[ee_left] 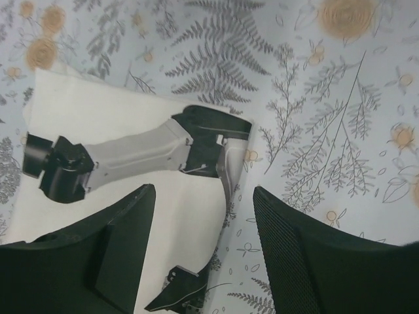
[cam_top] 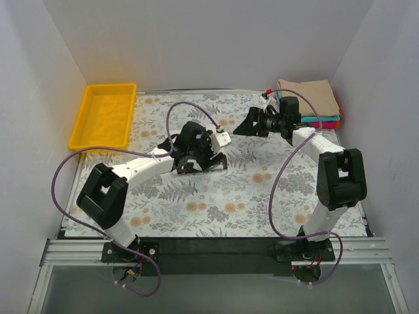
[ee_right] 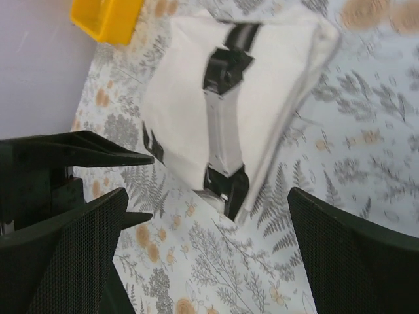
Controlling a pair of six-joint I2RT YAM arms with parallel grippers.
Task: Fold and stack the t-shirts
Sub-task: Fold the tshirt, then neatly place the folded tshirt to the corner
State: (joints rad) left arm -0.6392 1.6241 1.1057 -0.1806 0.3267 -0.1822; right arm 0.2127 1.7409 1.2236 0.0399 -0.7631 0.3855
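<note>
A white t-shirt (ee_left: 98,111), folded into a flat rectangle, lies on the floral cover; a grey and black print crosses it. It also shows in the right wrist view (ee_right: 275,78). I cannot make it out in the top view. My left gripper (cam_top: 200,167) is open and empty above the shirt's right edge (ee_left: 203,196). My right gripper (cam_top: 241,127) is open and empty, above the cover short of the shirt's near corner (ee_right: 208,196). A folded stack stands at the back right: tan shirt (cam_top: 308,97) on top, teal (cam_top: 324,119) and red (cam_top: 325,125) below.
A yellow tray (cam_top: 105,114) stands at the back left and shows in the right wrist view (ee_right: 105,16). White walls close in the back and both sides. Purple cables loop from both arms over the cover (cam_top: 222,203).
</note>
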